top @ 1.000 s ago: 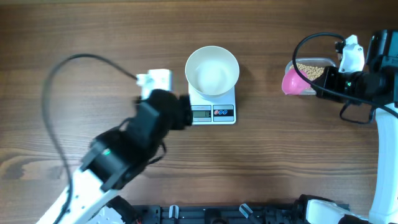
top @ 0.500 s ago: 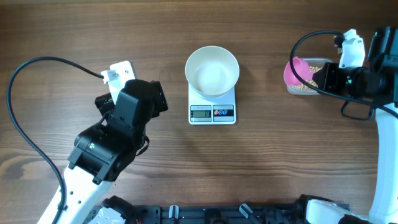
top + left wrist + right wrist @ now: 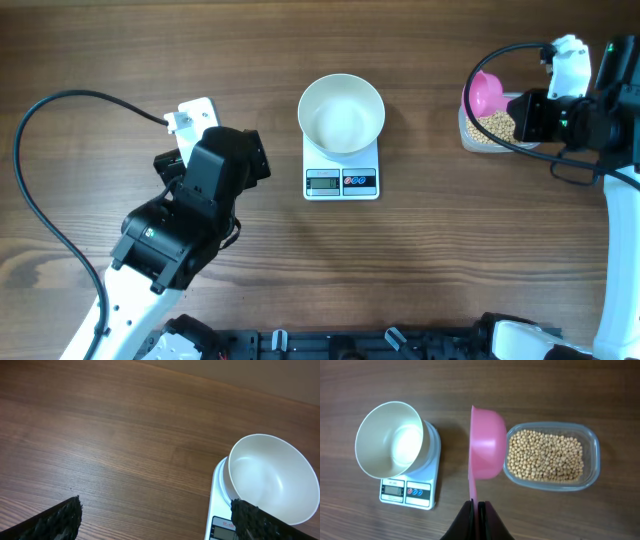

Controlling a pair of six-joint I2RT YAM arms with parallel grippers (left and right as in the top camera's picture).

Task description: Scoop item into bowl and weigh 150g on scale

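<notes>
Resting on the scale point(image 3: 341, 181), the bowl point(image 3: 341, 112) is empty; the tub point(image 3: 594, 457) holds beans point(image 3: 545, 455). The right wrist and overhead views show the right gripper point(image 3: 478, 510) pinching the pink scoop point(image 3: 487, 445); the left gripper point(image 3: 155, 515) gapes wide.

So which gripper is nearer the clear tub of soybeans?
Right. The right gripper, shut on the pink scoop, holds it at the edge of the tub; the left gripper hangs open far off, on the other side of the scale.

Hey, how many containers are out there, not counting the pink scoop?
2: the white bowl on the scale at centre, and the clear tub of beans by the right arm. None seems hidden.
</notes>
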